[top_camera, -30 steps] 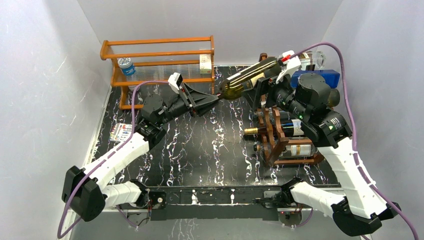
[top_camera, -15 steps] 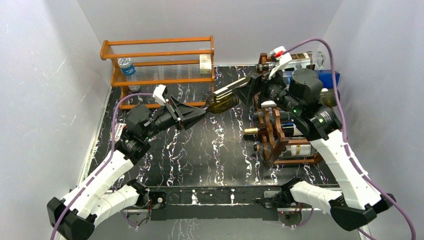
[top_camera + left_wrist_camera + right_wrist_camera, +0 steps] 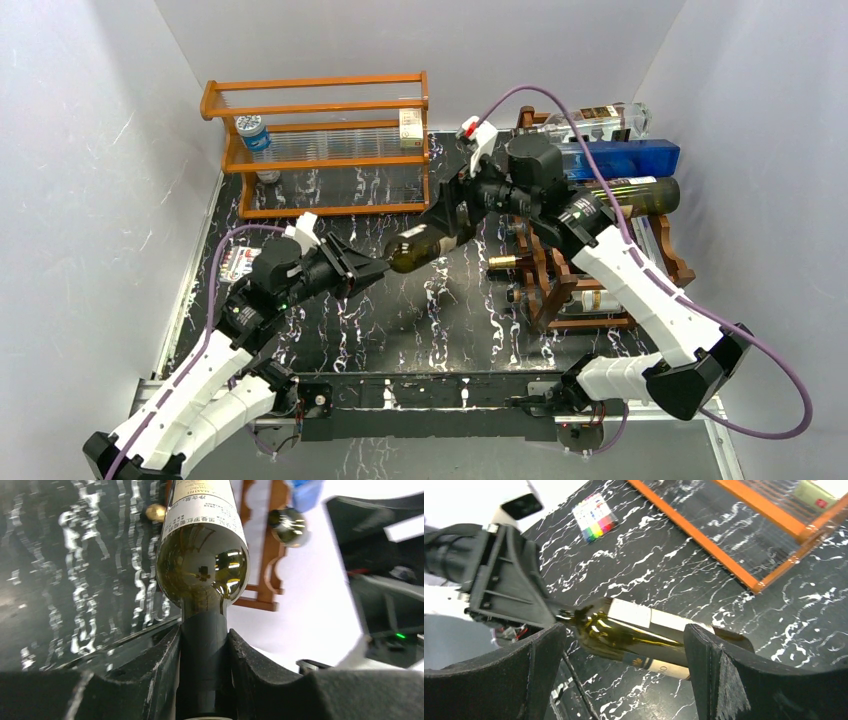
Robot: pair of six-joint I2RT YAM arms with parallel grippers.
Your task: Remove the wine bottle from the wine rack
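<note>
Black marbled bench (image 3: 420, 320) carries the reddish-brown wine rack (image 3: 548, 290) at its right. The green wine bottle (image 3: 425, 242), clear of the rack, now hangs lower and further left than a second ago. Left fingers (image 3: 155, 670) clamp its neck; right fingers (image 3: 541, 655) stand wide about its body.

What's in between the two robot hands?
The green wine bottle. The left gripper clamps its neck; the right gripper straddles its body, fingers open. Top view shows it.

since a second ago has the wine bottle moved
Yes: the wine bottle has come left and toward the near edge, farther from the wine rack.
</note>
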